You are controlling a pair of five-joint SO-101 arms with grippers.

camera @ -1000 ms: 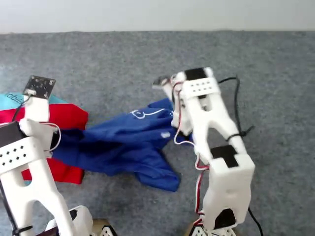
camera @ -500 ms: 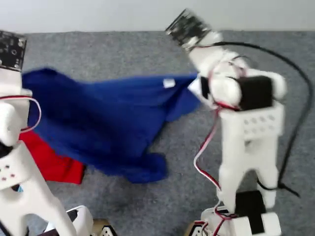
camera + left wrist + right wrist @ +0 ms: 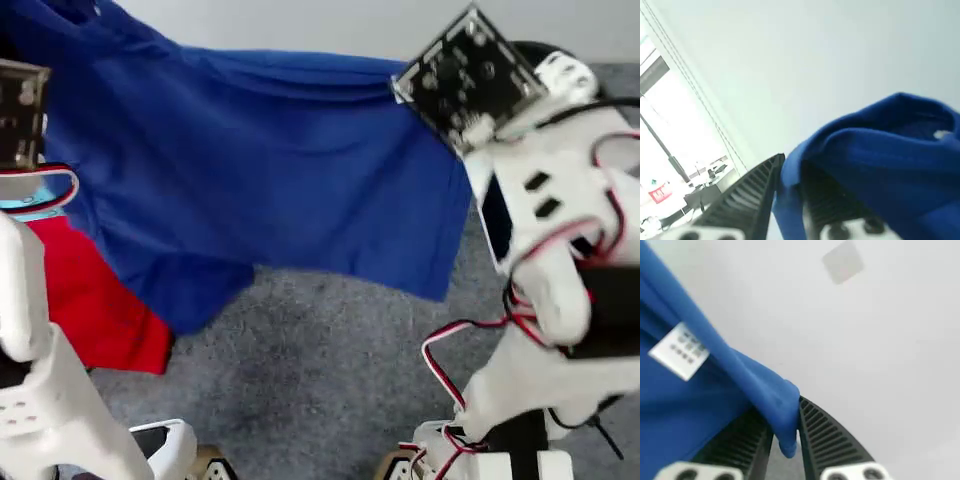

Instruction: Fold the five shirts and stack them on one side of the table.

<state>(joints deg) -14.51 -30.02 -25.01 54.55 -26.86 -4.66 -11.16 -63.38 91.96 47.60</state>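
Two-arm lift of the blue shirt (image 3: 260,170), seen from the high view. The garment hangs spread in the air between the two arms, running from 10 o'clock to 2 o'clock across the frame, and its lower hem droops toward the centre, above the grey surface (image 3: 330,370). The left arm (image 3: 30,380) stands at 8 o'clock and the right arm (image 3: 560,260) at 3 o'clock, both raised.

In the left wrist view, the left end effector (image 3: 792,162) is clamped on a bunched fold of the blue shirt (image 3: 880,165), with cloth pinched between its two ribbed fingers (image 3: 750,190) against a pale wall. In the right wrist view, the right end effector (image 3: 781,407) is likewise closed on an edge of the blue shirt (image 3: 690,405). A white tag (image 3: 681,351) is sewn to the cloth near the grip.

A red shirt (image 3: 90,300) lies on the surface at 8 o'clock, partly under the hanging blue cloth and beside the left arm. A strip of teal cloth (image 3: 38,203) shows at 9 o'clock, touching the red shirt's far edge.
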